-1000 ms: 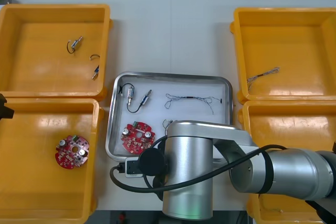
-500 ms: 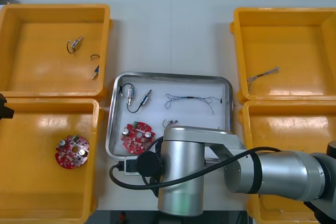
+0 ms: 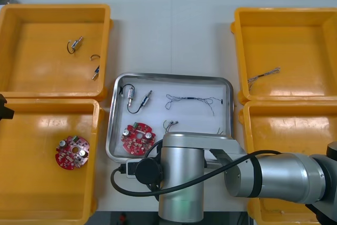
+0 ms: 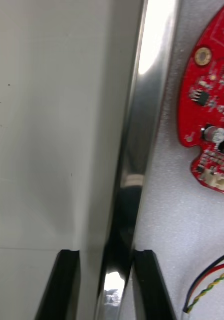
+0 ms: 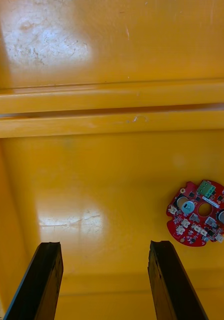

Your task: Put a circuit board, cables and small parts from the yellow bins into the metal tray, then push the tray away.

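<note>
Right gripper (image 4: 106, 252): at the metal tray's (image 3: 171, 76) near rim, fingers closing on it, one inside and one outside.
Tray contents for you to check: circuit board (image 3: 138, 138) in the near-left corner, small metal parts (image 3: 130, 94) in the far-left corner, thin cable (image 3: 192, 100) mid-tray.
Left gripper (image 5: 105, 245): fingers spread, above the near-left yellow bin (image 3: 31, 193), which holds a second board (image 3: 72, 152).

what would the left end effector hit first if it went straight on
Likely the bare floor of the bin: the open left end effector points at it, with the board off to one side. Depth is unclear.
</note>
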